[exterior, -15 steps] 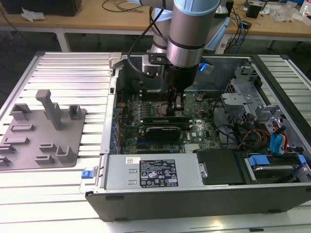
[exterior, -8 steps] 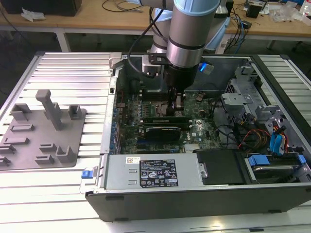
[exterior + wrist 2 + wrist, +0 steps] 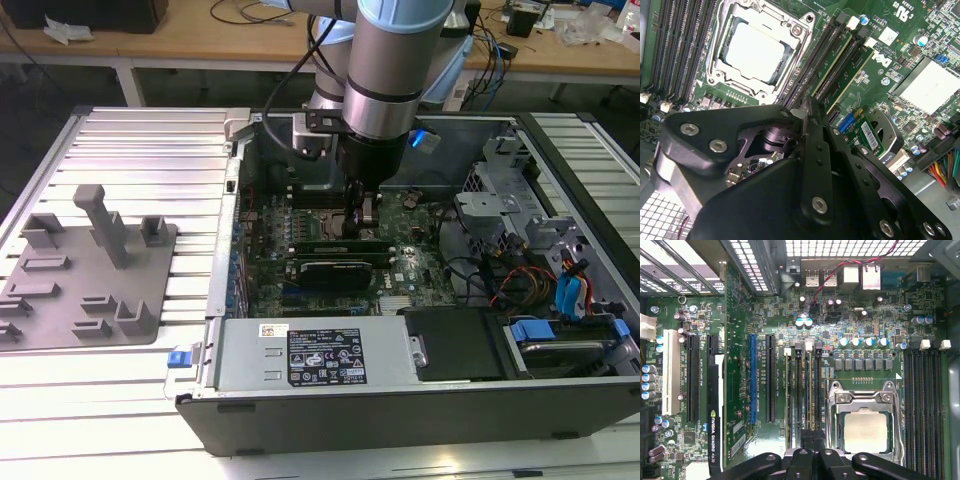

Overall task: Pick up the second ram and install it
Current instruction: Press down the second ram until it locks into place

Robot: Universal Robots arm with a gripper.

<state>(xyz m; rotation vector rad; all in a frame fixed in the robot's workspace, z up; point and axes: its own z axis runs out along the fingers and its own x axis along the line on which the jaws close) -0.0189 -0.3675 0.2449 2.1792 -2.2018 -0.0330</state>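
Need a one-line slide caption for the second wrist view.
Robot hand lowered over the motherboard's memory slots beside the open CPU socket, with RAM sticks seated in the slots.

Robotics lab or workshop: opened desktop computer case [image 3: 400, 400] on a slotted aluminium table [image 3: 150, 150], grey fixture plate [image 3: 85, 275] alongside, wooden benches [image 3: 200, 40] behind strewn with cables [image 3: 490, 50].
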